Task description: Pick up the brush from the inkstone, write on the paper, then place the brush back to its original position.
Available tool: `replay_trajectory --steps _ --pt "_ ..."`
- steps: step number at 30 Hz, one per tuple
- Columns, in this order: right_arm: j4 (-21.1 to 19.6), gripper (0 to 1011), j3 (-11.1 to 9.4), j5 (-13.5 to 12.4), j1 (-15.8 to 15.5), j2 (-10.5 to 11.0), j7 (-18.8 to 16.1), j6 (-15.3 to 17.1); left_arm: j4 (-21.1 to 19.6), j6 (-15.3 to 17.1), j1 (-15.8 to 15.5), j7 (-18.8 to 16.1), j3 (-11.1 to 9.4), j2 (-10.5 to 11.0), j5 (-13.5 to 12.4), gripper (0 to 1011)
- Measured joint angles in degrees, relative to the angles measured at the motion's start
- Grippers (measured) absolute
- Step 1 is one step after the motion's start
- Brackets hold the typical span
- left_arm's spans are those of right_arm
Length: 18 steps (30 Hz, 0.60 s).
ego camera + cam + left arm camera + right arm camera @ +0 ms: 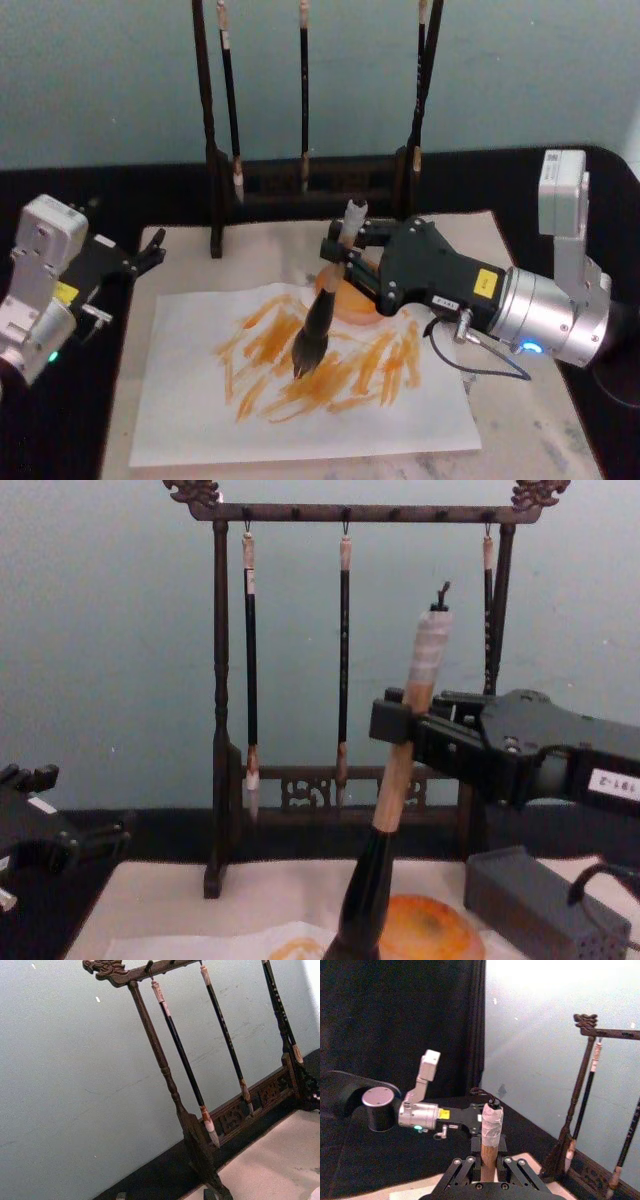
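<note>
The brush (320,312) is clamped by its tan handle in the right gripper (346,258), tilted, with the bristles lowered onto the paper (200,400) among the orange strokes; contact is judged likely but cannot be confirmed. The inkstone (352,303) lies just beside the ferrule, directly below the gripper body. Three hazards are to be expected. The thin sheet appears unfastened and may be dragged or creased if the bristles are pressed too hard. The inkstone may be struck or pushed if the wrist is lowered during a stroke. The white handle end may be swung into the brush rack (300,185) standing close behind if the tilt is increased. The grey block (535,900) sits near the inkstone on the right side and restricts travel there. Open room is found toward the front and left of the paper, whose left edge runs near the mat (250,262) border. The left gripper (148,252) is parked, fingers apart, at the mat's left corner, well apart from the brush.
</note>
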<state>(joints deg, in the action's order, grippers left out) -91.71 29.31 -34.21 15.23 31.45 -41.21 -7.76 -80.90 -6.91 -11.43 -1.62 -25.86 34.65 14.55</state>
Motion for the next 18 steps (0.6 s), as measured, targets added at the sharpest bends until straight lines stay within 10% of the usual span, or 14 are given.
replay_trajectory --steps 18 --pt "-3.91 169 1.60 -0.11 -1.92 2.65 -2.48 -0.59 0.00 0.00 0.00 0.00 0.00 0.00 0.00 1001"
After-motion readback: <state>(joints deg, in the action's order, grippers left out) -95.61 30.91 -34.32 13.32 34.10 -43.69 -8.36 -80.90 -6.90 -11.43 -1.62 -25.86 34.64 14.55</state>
